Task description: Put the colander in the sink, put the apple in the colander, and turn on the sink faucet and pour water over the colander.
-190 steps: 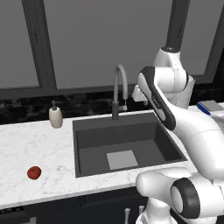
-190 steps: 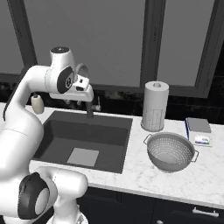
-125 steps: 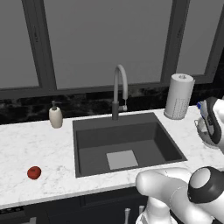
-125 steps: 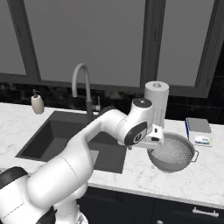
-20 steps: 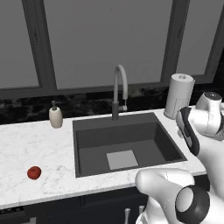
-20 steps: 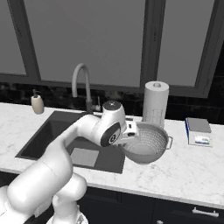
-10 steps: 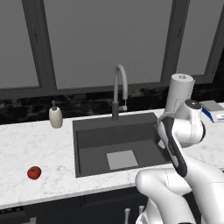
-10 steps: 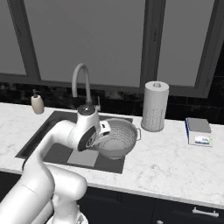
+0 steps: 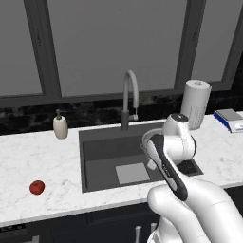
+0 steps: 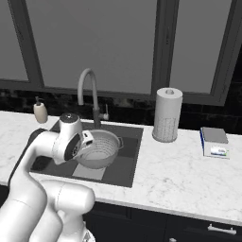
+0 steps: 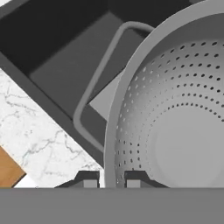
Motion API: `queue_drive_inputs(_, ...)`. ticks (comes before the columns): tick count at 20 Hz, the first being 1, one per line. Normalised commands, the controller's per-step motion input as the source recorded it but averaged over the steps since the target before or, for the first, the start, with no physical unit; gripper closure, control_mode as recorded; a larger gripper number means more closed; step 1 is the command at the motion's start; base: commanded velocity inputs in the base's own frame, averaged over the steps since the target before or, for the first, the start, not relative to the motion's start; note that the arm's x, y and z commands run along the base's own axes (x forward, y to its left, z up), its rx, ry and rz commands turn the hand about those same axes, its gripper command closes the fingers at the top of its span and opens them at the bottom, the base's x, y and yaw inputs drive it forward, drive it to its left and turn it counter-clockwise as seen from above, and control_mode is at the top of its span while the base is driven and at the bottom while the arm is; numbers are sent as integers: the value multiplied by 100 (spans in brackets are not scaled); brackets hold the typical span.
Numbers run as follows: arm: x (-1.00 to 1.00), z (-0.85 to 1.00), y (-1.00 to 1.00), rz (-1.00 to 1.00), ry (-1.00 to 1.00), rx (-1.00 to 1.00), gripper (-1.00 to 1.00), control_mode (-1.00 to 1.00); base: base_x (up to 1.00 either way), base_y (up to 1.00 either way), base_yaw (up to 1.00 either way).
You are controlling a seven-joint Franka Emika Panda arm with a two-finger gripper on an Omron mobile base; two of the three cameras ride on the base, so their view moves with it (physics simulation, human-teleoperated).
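gripping the colander (image 10: 100, 147) by its rim, our gripper (image 11: 108, 180) has one fingertip on each side of the metal wall — clamped on it. we see the colander held over the sink (image 10: 126, 166), above the pale square on the basin floor, just in front of the sink faucet (image 10: 90, 94). the apple (image 9: 37, 187) sits on the marble counter (image 9: 28, 161) well left of the basin — near the front edge.

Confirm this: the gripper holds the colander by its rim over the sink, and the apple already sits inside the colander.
Wrong on the apple. The left base view shows it on the marble counter left of the sink, and in the hand view the colander holds nothing. The rest stands: the gripper pinches the colander's rim over the sink.
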Motion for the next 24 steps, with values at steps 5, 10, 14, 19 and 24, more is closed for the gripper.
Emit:
queue_drive_inputs(5, 47, 0, 79, 2, 15, 3, 100, -100, 0, 0, 0)
queue_drive_inputs(10, 66, 0, 50, 0, 14, 2, 100, -100, 0, 0, 0)
queue_drive_inputs(14, 59, -2, 14, -3, 9, 0, 100, -100, 0, 0, 0)
queue_drive_inputs(19, 45, -44, 22, -5, 6, 0, 100, -100, 0, 0, 0)
queue_drive_inputs(24, 24, -54, 2, 0, 6, 0, 100, -100, 0, 0, 0)
